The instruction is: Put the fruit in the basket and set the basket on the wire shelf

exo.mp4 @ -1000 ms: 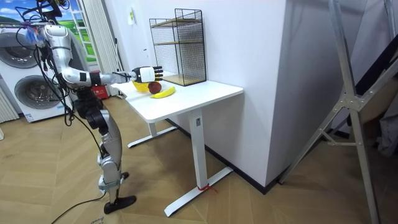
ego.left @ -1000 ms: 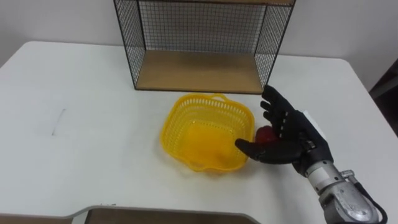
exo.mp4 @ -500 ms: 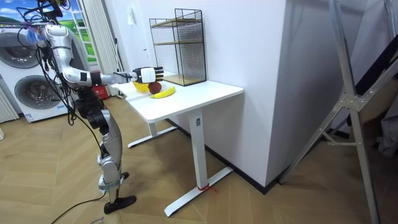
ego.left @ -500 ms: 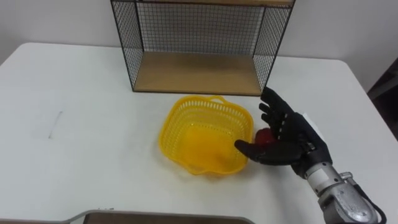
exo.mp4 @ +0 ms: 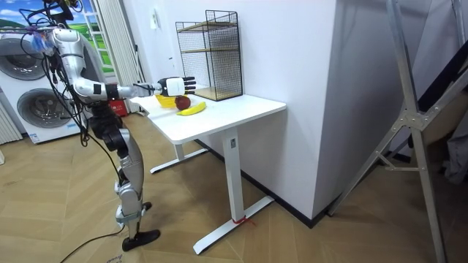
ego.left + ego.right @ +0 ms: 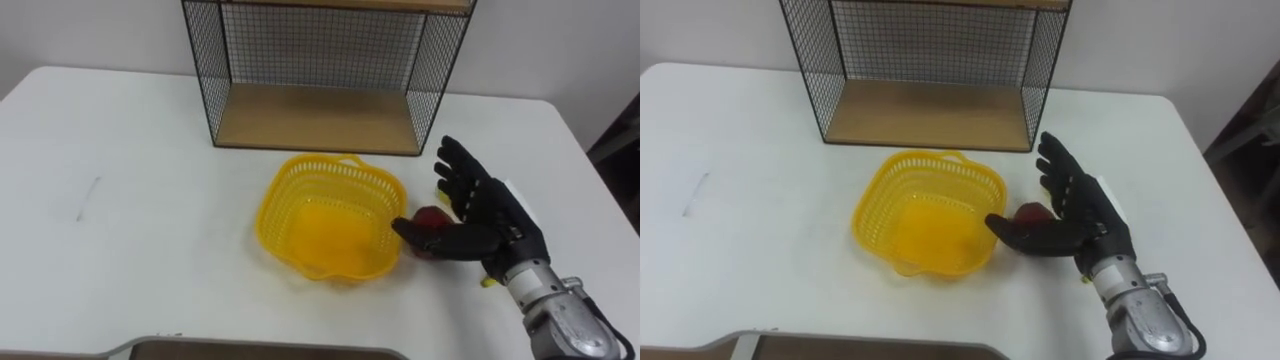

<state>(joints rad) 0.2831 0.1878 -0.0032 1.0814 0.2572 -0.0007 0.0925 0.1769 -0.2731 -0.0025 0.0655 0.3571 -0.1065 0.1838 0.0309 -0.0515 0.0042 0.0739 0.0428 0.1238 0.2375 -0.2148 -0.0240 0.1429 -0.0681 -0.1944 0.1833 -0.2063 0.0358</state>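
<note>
Flanking the red apple point(image 6: 430, 216) beside the yellow basket point(image 6: 272, 212), the right hand point(image 6: 490, 216) is spread wide, unclenched.

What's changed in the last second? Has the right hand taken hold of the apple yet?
Not yet. The right hand has shifted slightly to the robot's right, away from the yellow basket, so more of the red apple shows between its thumb and fingers. The fingers are still straight and nothing is grasped. The basket, the apple and the wire shelf have not moved.

right hand point(image 6: 488, 214): black | forearm: silver metal | upper body: white
</note>
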